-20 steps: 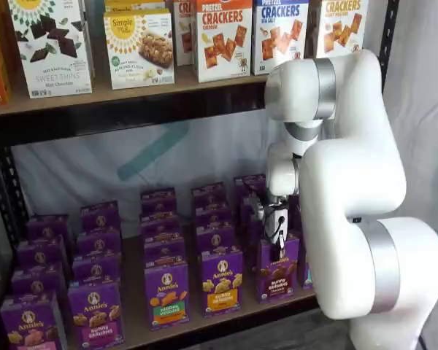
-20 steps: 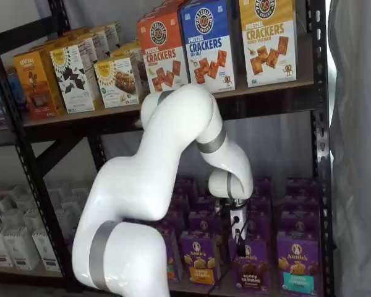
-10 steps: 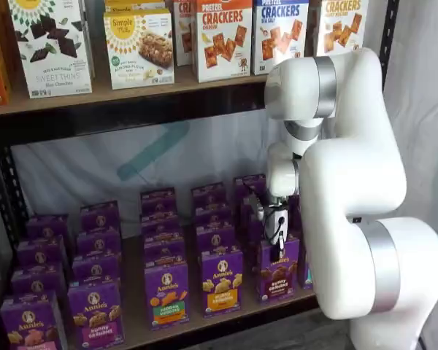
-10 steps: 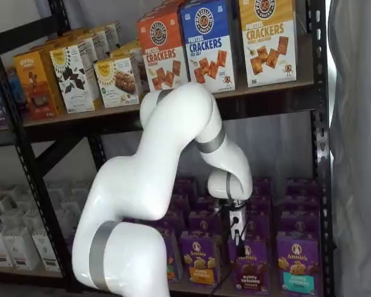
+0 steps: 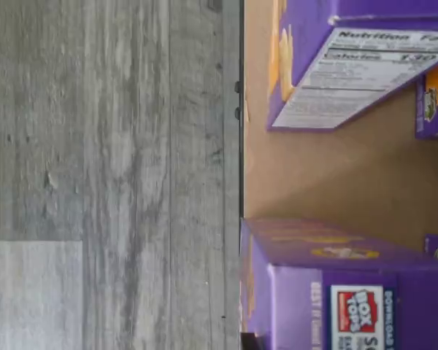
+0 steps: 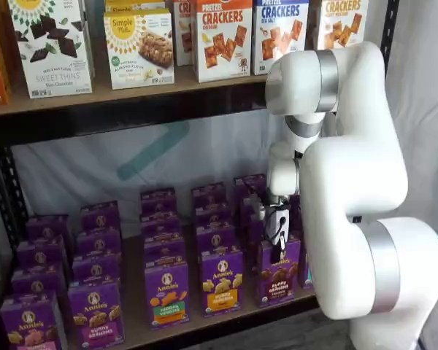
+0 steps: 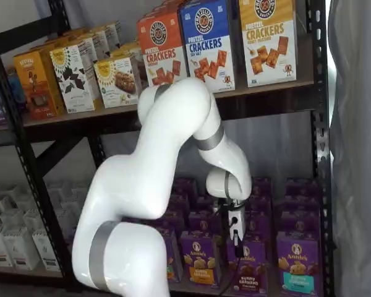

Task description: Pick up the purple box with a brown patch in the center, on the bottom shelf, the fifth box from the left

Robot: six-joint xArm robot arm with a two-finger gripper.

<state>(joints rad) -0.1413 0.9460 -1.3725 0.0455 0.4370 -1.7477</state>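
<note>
The fingers [image 7: 237, 242] pinch the top of the purple box [image 7: 250, 275], which stands on the shelf beneath them.

Six purple boxes [image 6: 222, 281] stand along the front of the bottom shelf [image 6: 135, 324]. Three cracker boxes [image 7: 210, 46] stand up top.

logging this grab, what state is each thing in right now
gripper: shut on the purple box, at its top edge
purple box: upright, front of its row, held in the fingers
bottom shelf: stocked with rows of upright purple cartons
cracker boxes: upright on the shelf above, untouched
</note>
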